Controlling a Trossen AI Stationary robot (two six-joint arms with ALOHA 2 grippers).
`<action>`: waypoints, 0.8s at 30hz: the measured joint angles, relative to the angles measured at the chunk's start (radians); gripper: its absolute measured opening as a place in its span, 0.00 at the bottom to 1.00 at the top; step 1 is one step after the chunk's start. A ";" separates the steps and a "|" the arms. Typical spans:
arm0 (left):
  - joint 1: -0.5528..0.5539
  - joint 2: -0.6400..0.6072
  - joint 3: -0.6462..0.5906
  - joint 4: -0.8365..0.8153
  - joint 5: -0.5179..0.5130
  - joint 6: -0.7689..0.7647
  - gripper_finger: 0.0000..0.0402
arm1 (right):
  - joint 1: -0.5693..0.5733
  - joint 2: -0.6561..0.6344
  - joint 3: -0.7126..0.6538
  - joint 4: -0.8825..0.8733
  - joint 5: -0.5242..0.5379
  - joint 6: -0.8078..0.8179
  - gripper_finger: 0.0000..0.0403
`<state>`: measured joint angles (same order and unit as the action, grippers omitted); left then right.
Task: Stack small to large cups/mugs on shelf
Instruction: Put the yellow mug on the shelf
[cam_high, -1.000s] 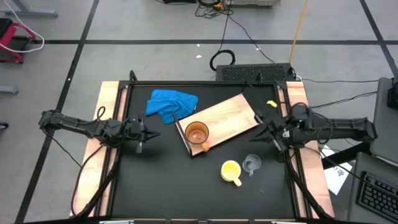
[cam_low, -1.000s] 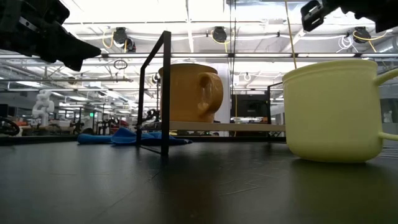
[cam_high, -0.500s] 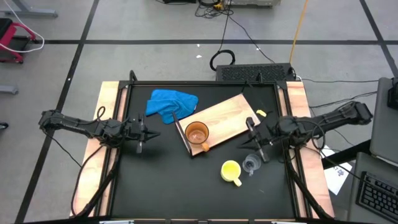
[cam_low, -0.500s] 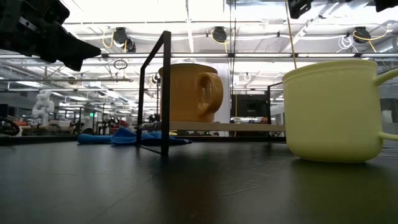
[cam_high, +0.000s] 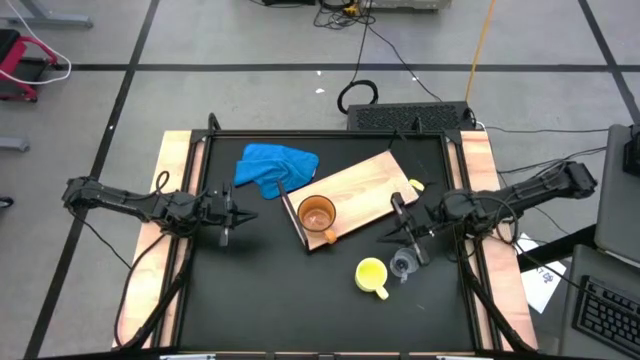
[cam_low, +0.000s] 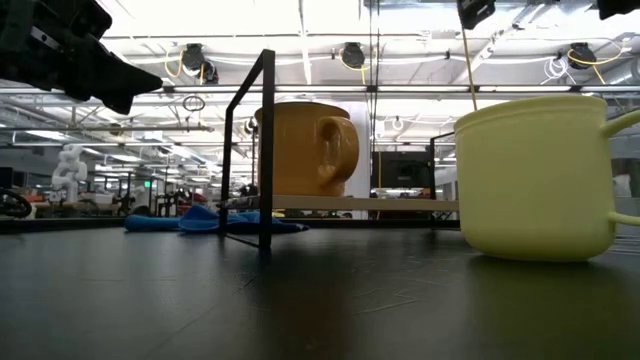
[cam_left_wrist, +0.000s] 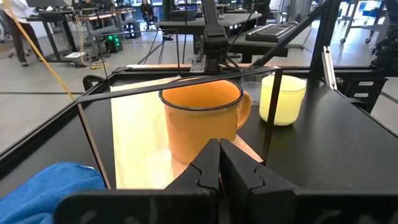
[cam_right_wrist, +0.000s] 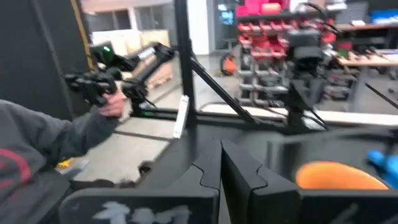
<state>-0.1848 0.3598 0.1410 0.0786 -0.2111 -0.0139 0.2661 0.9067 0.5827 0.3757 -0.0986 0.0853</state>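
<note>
Right hand (cam_high: 398, 212) clenched, empty, beside clear cup (cam_high: 404, 263) | left hand (cam_high: 243, 212) clenched, idle at left edge

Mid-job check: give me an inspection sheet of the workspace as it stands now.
Surface: black table, framed by wooden side rails.
Job's things: orange mug on the wood shelf board; yellow mug and clear cup on the table, off the board.
Clutter: blue cloth beside the board.
Grippers: left gripper shut, empty, at the left side; right gripper shut, empty, above the clear cup.
Cables: black loop on the floor beyond the table.
Surroundings: keyboard; a person's sleeve in the right wrist view.
</note>
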 joint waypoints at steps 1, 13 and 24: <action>0.000 0.000 0.000 0.000 0.000 0.000 0.04 | 0.013 0.025 0.000 0.036 -0.001 -0.006 0.00; 0.000 0.000 0.000 -0.001 0.000 -0.022 0.04 | 0.104 0.160 0.054 0.069 0.300 -0.066 0.00; 0.000 0.000 0.000 0.000 0.000 -0.022 0.04 | 0.109 0.171 0.054 0.044 0.335 -0.047 0.00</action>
<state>-0.1848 0.3598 0.1410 0.0784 -0.2111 -0.0357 0.3756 1.0777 0.6369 0.4199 0.2365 0.0385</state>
